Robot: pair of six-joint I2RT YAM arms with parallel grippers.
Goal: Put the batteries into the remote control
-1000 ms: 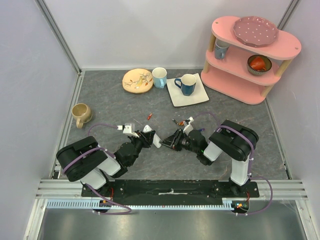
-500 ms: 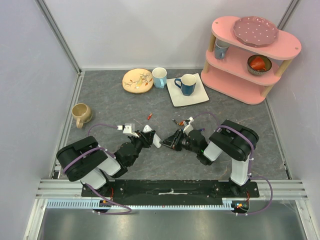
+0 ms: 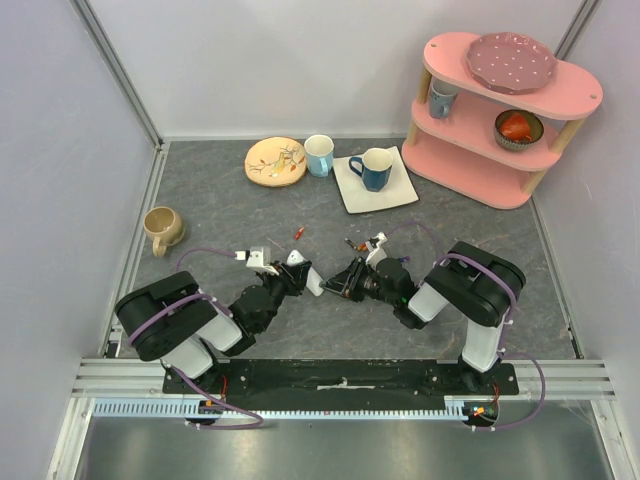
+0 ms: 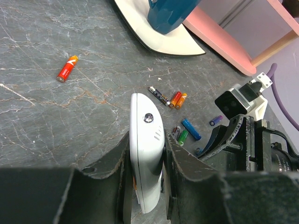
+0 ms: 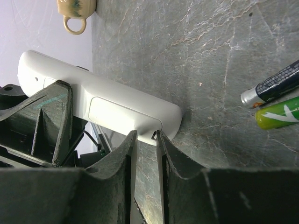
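My left gripper is shut on the remote control, a slim white bar held on edge just above the table; it also shows in the top view and the right wrist view. My right gripper faces it, its jaws a narrow gap apart with nothing between them, tips touching the remote's end by the cover panel. One red-orange battery lies apart. Other batteries lie in a cluster beyond the remote: dark, orange, blue, green.
A beige mug stands at the left. A patterned plate, a light-blue mug and a white square plate with a blue mug stand at the back. A pink shelf stands at the back right.
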